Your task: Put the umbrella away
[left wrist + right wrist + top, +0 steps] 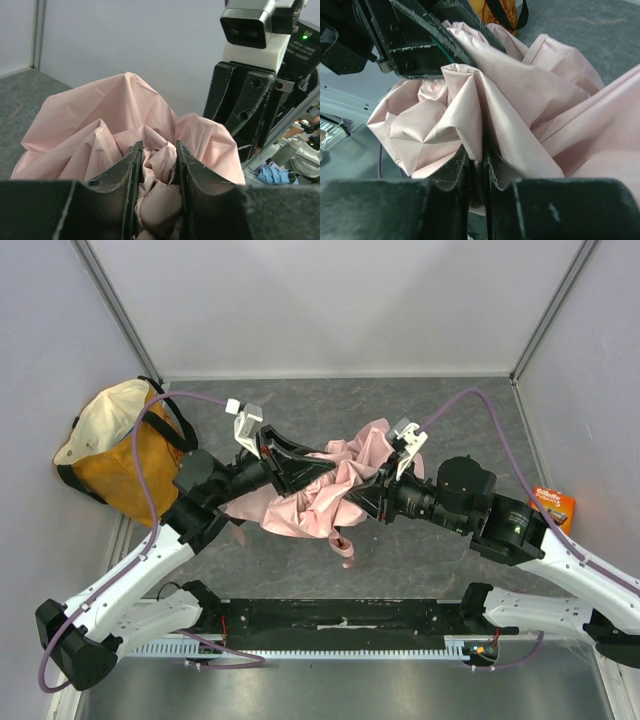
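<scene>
At mid-table, between the two arms: the umbrella [305, 502], a loose crumpled heap of pale pink canopy, not yet rolled or strapped. Well apart from the orange-and-cream tote bag [118, 455] in the far left corner. Pinched from the left by the left gripper [157, 148], jaws closed on a thick wad of bunched fabric. Pinched from the right by the right gripper [477, 161], jaws set nearly together over a single sharp fold. Almost nose to nose across the heap, the pair of them.

Handling, as a judgement: probably light overall, but soft and shapeless in the canopy, so no keeping of form under a grip. Thin, smooth-looking cloth, likely to slide out of a shallow pinch and to snag or tear if pulled against hidden ribs. Stiffness to be expected only in shaft and ribs, neither visible here under the folds. Toward the near edge, a thin pink tail [346, 548], strap or handle end not distinguishable.

Best taken where layers stack thick, deep between the fingers, as on the left side. Likely less purchase on a lone fold, as on the right. Better again on the rigid core or handle, once found. Worth gathering the panels around the shaft before any lift toward the bag.
</scene>
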Motion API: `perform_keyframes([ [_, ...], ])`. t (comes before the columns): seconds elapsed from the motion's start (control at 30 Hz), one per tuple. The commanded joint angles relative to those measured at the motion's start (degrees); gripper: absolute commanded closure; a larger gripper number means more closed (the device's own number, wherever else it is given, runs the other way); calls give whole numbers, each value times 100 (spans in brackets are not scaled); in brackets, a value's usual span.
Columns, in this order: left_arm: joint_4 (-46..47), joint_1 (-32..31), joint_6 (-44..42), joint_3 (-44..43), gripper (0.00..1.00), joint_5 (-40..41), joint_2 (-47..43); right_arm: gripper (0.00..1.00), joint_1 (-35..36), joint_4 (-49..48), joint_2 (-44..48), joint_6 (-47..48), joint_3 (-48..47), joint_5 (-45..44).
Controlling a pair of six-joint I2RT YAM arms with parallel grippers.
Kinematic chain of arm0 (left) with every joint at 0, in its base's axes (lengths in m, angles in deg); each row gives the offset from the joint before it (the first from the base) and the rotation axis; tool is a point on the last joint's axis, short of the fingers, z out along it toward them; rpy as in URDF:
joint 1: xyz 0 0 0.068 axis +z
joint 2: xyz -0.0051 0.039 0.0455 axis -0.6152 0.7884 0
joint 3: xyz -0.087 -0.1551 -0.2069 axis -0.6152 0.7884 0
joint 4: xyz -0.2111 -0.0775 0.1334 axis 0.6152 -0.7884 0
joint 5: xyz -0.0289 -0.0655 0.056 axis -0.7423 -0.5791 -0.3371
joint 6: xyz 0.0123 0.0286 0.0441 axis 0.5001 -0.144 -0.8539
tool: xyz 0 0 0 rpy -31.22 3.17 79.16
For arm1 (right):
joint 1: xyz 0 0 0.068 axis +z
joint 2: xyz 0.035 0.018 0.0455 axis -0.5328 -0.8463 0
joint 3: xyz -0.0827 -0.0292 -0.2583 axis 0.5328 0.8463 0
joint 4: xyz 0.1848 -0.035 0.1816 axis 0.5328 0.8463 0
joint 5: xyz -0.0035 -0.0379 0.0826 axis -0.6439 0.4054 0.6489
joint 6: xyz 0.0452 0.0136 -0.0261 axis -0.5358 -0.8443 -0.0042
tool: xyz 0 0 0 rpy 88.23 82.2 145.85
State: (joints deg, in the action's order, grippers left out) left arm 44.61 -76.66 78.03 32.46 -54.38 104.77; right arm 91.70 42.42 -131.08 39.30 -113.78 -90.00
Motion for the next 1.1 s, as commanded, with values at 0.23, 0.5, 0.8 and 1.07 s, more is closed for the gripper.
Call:
perform_keyframes([
  [0.23,1736,-6,1081,210,98,-1007,1,99,17,-882,-380,-454,152,278],
  [0.5,2272,-6,1405,517,94,-683,-140,100,8,-1119,-381,-1306,257,-274],
  [0.8,1316,3,1310,113,98,-305,-114,100,8,-40,-758,-702,-365,13],
  [1.07,1447,20,2127,719,98,704,-96,37,8,497,-443,-243,-788,437],
])
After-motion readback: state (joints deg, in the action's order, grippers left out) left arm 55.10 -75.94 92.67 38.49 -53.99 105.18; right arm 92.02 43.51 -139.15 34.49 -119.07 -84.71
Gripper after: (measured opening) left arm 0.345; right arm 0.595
